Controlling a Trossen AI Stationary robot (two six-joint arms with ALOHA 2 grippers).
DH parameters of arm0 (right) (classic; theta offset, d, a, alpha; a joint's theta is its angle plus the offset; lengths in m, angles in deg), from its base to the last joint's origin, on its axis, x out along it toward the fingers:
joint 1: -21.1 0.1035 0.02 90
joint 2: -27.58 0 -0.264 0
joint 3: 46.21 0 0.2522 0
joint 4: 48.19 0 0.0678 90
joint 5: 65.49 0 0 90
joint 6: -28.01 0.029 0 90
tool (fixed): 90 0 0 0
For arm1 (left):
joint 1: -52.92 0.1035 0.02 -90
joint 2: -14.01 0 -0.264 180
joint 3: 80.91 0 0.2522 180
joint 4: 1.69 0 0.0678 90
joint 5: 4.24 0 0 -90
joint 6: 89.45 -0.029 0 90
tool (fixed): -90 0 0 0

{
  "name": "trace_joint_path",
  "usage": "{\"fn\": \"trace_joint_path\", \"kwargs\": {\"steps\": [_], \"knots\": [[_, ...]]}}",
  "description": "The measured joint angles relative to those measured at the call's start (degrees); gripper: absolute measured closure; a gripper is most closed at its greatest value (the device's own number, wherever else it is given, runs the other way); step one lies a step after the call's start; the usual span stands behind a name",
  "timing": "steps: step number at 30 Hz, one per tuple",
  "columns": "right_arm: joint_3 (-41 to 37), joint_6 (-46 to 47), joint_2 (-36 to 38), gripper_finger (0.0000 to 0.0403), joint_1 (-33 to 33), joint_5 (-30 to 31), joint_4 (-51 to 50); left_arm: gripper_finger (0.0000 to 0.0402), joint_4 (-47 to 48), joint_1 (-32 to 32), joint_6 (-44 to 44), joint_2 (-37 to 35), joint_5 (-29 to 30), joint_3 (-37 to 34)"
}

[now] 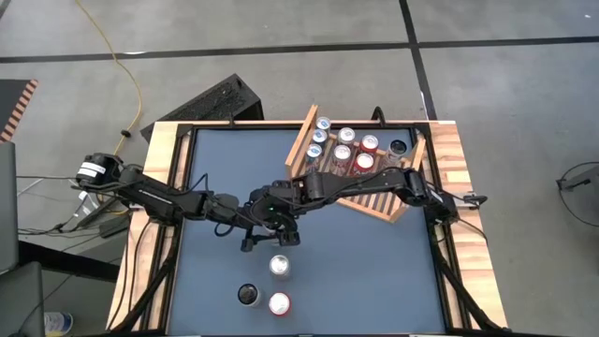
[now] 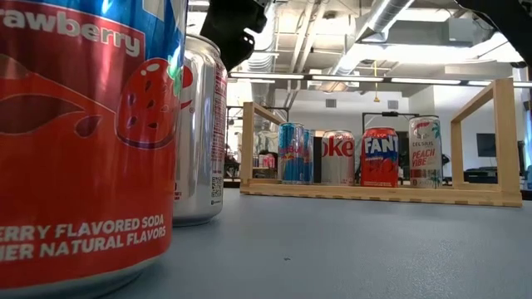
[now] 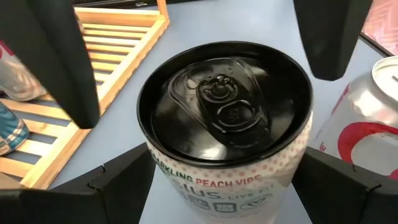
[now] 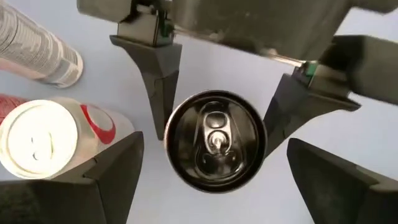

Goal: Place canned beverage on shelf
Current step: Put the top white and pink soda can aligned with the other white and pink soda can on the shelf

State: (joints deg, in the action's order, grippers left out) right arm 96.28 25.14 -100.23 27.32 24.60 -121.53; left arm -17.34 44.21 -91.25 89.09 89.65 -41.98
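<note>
- Wooden shelf (image 1: 381, 212) sits at the far right of the table, angled. From above I count about eight cans on its slatted base, grouped toward one end, with bare slats left at the other.
- Task status, as judged: partly done. Three loose cans stand on the near table, well apart from the shelf: a silver-topped can (image 1: 280, 267), a black-topped can (image 1: 249, 296) and a red-and-white-topped can (image 1: 279, 304).
- Current item: the peach can (image 3: 224, 106), black lid, upright, near table centre between the shelf and the loose cans.
- Left gripper (image 1: 265, 225) brackets this can. The right wrist view shows a finger against the rim on either side, so I judge it clamped. Whether the can is clear of the table cannot be told.
- Right gripper (image 4: 212, 143) hangs directly above the same can, its fingers spread wide and holding nothing.
- Remaining work, as judged: carry the peach can to the free slats, set it down, then do the same for the three loose cans.
- Legible writing on the held can: "PEACH VIBE", with part of a brand word ending "IUS".
- Legible on the shelf, low view: "oke" on a silver can (image 2: 337, 158), "FAN" on an orange-red can (image 2: 380, 156), "CELSIUS PEACH VIBE" on a white can (image 2: 425, 151). The blue can's (image 2: 291, 153) text is unreadable.
- Nearest can in the low view (image 2: 83, 141): "rawberry", "FLAVORED SODA", "NATURAL FLAVORS".
</note>
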Motion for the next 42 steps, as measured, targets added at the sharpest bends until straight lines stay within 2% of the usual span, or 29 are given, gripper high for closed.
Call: {"fn": "trace_joint_path", "kwargs": {"steps": [5, 15, 26, 42], "knots": [[0.0, 0.0, 0.0, 0.0033, 0.0, 0.0, 2.7, 0.0068, 0.0, 0.0, 0.0, 0.0, 0.0, 0.0], [-0.2, 2.4, -0.9, 0.0036, 0.1, -0.2, 1.8, 0.0068, 0.0, 0.0, 0.0, 0.0, 0.0, 0.0], [-0.7, 2.9, -0.9, 0.0085, 0.1, -0.3, 1.7, 0.0068, -0.1, 0.0, 0.0, 0.0, 0.0, 0.0], [-0.7, 2.9, -0.9, 0.0088, 0.1, -0.6, 3.1, 0.0068, 0.0, 0.0, 0.0, 0.0, 0.0, 0.0]]}}
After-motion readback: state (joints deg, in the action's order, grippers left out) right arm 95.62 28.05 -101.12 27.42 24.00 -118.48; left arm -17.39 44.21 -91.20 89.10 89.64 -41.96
